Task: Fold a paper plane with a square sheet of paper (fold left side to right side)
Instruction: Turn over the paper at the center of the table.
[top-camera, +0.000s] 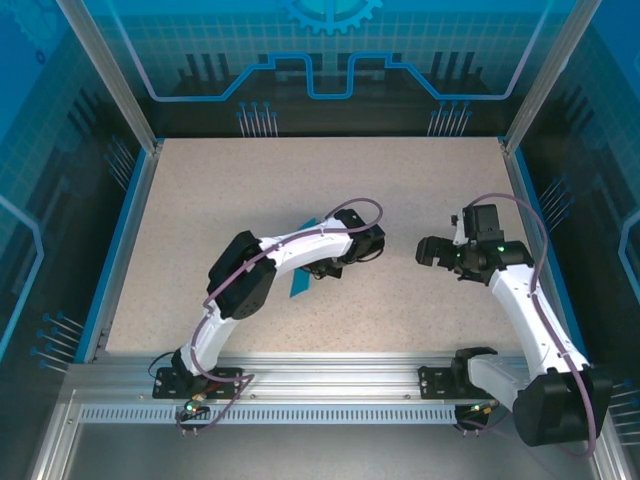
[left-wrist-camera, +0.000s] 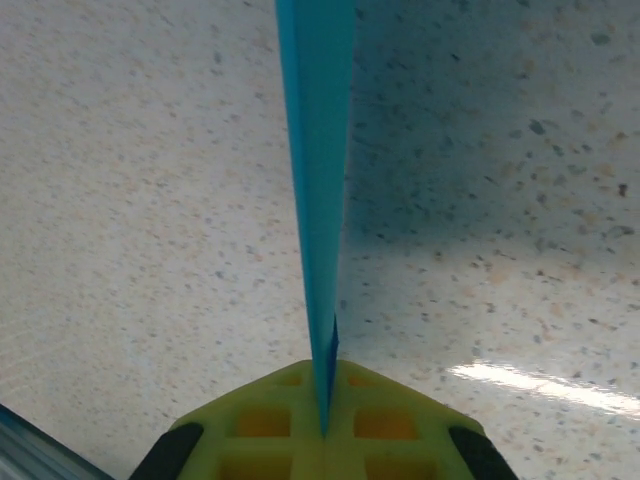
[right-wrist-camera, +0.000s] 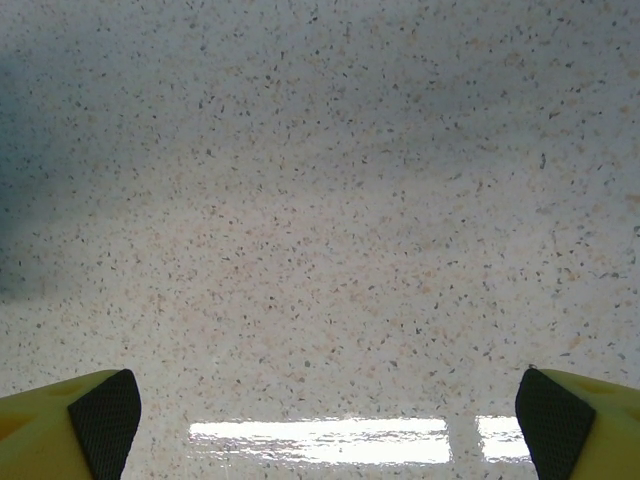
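Step (my guess): late in the folding. The blue paper (left-wrist-camera: 318, 200) is already a narrow layered strip, so what's left is prob. pressing or setting down a crease, not a big fold.
Doing it well: I'd bring my R gripper (top-camera: 427, 250) in low and flat from the right, and hold the pinch w/ my L gripper (left-wrist-camera: 322, 420) firm until the R side has the paper backed up. Edges should line up before any pressing. Slow moves, since thin paper bends and slips easily.
L gripper: clenched, yellow pads tight together w/ the paper's edge nipped between them at the tips. It grips nothing else.
R gripper: spread fully, both pad tips at the far corners of the R wrist view (right-wrist-camera: 330, 425). Nothing between them, nothing touched, just speckled table (right-wrist-camera: 320, 200) below.
Paper location: near table centre under my L wrist. From above, a blue bit pokes out beside the L arm (top-camera: 298, 283). In the L wrist view it stands on edge, running away from the pads and casting a shadow to its right.
Gap: R gripper is well apart from the paper, to its right.
Unclear: can't tell the fold count, or whether the far end touches the table.
Risk: a twist of the L wrist could skew the crease.
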